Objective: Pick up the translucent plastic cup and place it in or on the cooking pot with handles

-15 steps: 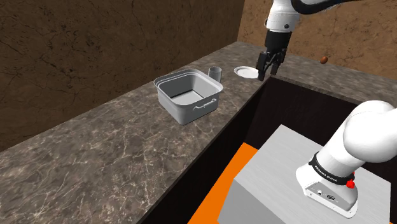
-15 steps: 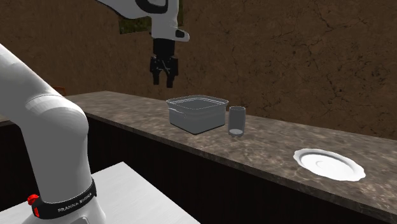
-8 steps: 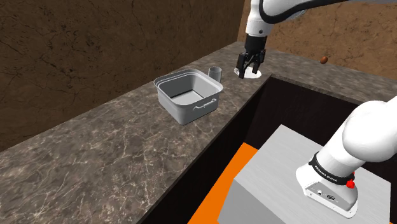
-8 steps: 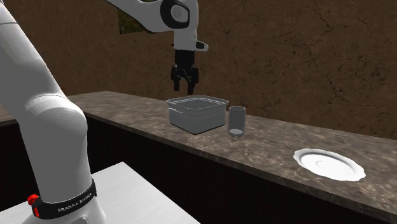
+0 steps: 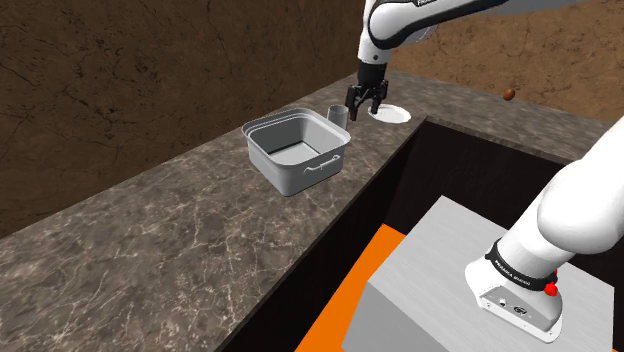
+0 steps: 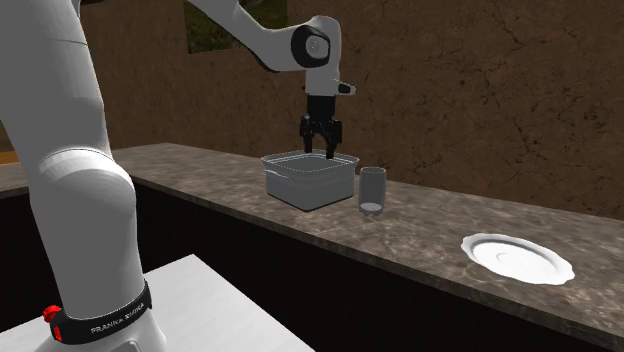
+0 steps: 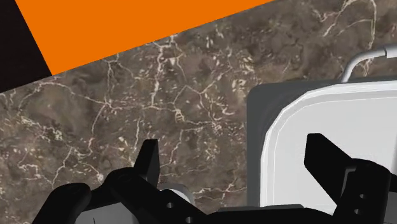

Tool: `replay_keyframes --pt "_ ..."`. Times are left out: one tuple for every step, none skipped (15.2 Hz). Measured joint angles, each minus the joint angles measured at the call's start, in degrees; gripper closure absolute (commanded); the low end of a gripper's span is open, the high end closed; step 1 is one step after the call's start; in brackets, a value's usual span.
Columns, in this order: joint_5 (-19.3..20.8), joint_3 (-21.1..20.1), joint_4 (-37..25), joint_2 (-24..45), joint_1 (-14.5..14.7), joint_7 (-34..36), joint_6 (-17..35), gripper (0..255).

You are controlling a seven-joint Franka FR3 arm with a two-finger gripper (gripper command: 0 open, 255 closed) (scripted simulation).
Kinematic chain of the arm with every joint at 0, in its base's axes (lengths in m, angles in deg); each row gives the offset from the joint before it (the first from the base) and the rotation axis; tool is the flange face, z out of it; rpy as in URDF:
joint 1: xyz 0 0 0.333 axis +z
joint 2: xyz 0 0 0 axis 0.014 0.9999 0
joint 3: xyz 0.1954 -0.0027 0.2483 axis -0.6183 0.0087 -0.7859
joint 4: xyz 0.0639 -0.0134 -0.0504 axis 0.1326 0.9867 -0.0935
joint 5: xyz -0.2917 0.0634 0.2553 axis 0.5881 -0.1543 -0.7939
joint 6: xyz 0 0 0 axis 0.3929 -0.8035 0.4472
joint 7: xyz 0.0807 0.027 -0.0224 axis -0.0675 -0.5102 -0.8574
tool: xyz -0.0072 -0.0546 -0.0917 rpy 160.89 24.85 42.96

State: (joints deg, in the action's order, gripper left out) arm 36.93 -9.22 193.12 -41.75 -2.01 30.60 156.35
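The translucent cup (image 5: 338,116) (image 6: 372,192) stands upright on the dark marble counter (image 5: 180,230), just beside one corner of the pot. That pot (image 5: 295,150) (image 6: 308,180) (image 7: 299,102) is grey, square and empty, with loop handles. My black gripper (image 5: 361,103) (image 6: 321,152) (image 7: 236,159) hangs open and empty above the counter, close to the cup and apart from it. In the wrist view one finger (image 7: 324,156) is over the pot's rim and the other (image 7: 149,159) is over bare marble.
A white plate (image 5: 392,113) (image 6: 517,258) lies on the counter beyond the cup. A small brown object (image 5: 509,94) sits on the far counter run. Below the counter's front edge lie a dark drop and an orange floor (image 5: 350,300). The grey stand (image 5: 440,280) is at lower right.
The arm has swung toward the shoulder view's left, from over the counter's edge, past the plate, to beside the cup and pot. The fingers stayed open.
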Motion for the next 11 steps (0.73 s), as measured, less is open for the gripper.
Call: replay_keyframes --pt "0.07 0.12 -2.27 2.2 -0.12 0.03 0.1 0" --pt "0.13 0.34 -4.33 4.52 -0.35 -0.16 0.59 0" --pt "0.17 0.46 -6.02 6.47 -0.46 -0.16 1.02 0" --pt "0.2 0.56 -7.63 8.46 -0.56 -0.12 1.59 0" --pt "0.23 0.68 -10.33 10.87 -0.69 -0.13 1.47 0" --pt "0.24 0.78 -11.95 12.54 -0.78 -0.07 1.72 0" --pt "0.25 0.89 -14.03 14.53 -0.91 -0.06 1.85 0" --pt "0.25 0.96 -16.72 17.03 -0.97 0.05 1.85 0" --pt "0.23 1.12 -19.01 19.01 -1.18 -0.11 1.7 0" --pt "0.23 1.2 -21.33 21.06 -1.26 -0.02 1.65 0" --pt "0.19 1.31 -24.11 23.35 -1.43 -0.06 1.36 0"
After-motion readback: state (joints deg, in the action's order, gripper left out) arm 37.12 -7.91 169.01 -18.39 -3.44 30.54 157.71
